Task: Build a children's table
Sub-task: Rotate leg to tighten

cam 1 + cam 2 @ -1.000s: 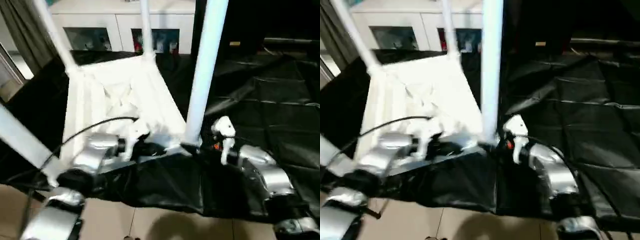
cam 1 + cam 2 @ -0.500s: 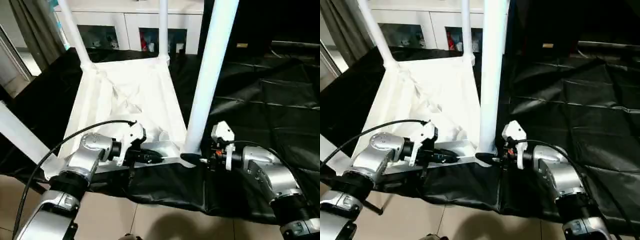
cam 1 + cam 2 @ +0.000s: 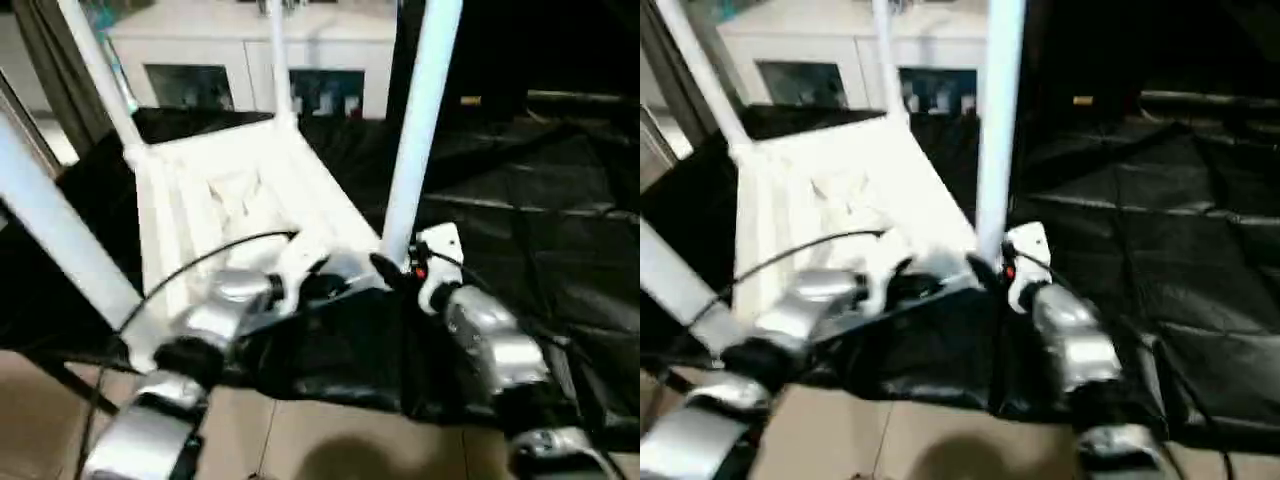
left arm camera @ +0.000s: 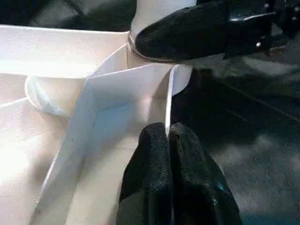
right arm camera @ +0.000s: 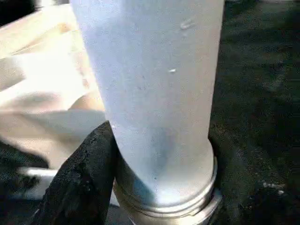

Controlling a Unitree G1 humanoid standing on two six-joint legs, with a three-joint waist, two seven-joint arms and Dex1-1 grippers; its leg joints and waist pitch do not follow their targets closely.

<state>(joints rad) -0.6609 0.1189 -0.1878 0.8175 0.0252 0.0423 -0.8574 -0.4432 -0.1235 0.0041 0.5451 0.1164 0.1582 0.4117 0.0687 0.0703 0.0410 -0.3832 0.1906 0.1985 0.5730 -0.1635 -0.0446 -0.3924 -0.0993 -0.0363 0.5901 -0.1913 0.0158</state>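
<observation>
Upturned white plastic children's table [image 3: 230, 190] on black sheeting [image 3: 560, 230], four white tubular legs up.
Left gripper [image 4: 168, 140] pinched shut on thin near rim wall beside corner socket; right gripper [image 5: 154, 187] clasping near-right white tubular leg [image 3: 415, 140] at its base. Open black sheet rightward; white glass-door cabinet [image 3: 250, 60] behind; tiled floor [image 3: 300, 440] at the near edge.

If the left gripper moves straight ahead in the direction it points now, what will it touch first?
Most likely the base of the near-right leg in its corner socket. The left gripper, jaws shut on the tabletop's thin rim, points along it there. The right gripper's finger already lies against that leg.
</observation>
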